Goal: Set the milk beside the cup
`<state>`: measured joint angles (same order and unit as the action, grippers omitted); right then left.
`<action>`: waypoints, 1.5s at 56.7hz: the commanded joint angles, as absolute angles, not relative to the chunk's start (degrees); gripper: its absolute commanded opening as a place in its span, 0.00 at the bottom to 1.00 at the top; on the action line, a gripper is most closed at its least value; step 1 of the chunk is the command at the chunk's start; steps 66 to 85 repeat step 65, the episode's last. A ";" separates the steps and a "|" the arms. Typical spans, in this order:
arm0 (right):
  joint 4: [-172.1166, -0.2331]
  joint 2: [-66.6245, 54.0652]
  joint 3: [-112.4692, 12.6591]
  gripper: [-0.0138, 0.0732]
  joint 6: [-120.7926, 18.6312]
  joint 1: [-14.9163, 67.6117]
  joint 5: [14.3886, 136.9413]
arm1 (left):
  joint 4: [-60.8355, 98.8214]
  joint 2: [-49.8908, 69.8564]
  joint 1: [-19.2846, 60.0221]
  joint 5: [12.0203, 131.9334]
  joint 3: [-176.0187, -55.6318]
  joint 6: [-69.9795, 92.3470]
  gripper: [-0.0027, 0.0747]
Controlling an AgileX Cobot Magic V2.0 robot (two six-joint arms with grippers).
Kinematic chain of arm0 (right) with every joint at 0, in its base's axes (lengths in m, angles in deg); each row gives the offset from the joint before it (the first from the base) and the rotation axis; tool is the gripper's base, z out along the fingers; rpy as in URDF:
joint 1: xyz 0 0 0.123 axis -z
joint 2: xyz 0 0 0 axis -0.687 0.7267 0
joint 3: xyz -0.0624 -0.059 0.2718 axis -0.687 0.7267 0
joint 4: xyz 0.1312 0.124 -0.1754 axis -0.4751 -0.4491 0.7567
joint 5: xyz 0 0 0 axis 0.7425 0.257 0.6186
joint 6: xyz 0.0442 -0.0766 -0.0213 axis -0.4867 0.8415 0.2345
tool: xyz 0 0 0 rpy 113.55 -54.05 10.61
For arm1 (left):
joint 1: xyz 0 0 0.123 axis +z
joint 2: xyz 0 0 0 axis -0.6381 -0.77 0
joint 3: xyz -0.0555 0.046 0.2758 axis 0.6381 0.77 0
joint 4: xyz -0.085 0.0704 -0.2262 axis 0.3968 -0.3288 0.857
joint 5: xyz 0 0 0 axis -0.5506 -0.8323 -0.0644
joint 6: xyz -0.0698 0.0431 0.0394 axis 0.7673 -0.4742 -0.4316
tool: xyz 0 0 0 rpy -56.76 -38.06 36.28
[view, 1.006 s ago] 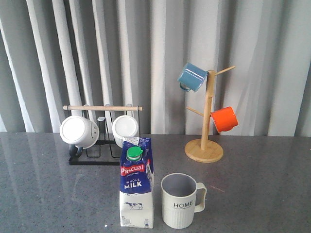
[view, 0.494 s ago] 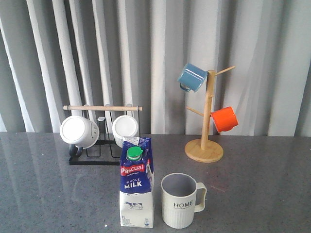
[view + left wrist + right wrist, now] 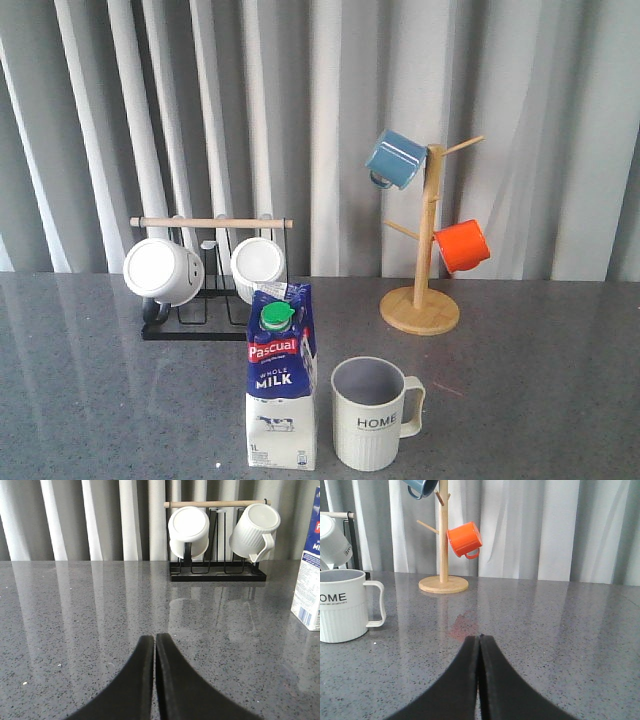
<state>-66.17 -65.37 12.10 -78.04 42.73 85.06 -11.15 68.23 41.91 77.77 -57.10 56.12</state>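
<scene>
The milk carton [image 3: 281,380], white and dark blue with a green cap, stands upright near the table's front edge. Just to its right, a small gap apart, stands the off-white ribbed "HOME" cup [image 3: 372,412], handle to the right. Neither gripper shows in the front view. The left gripper [image 3: 154,639] is shut and empty, low over bare table, with the carton's edge [image 3: 309,575] off to one side. The right gripper [image 3: 479,639] is shut and empty over bare table, with the cup [image 3: 341,605] some way off.
A black rack [image 3: 212,300] with a wooden bar holds two plain white mugs [image 3: 163,271] at the back left. A wooden mug tree [image 3: 425,262] with a blue mug [image 3: 395,158] and an orange mug [image 3: 463,245] stands at the back right. Grey curtains hang behind.
</scene>
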 commanded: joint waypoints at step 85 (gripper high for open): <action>-66.04 -66.08 12.68 0.15 -77.99 43.03 88.95 | -10.81 68.94 37.53 81.83 -58.40 56.71 0.03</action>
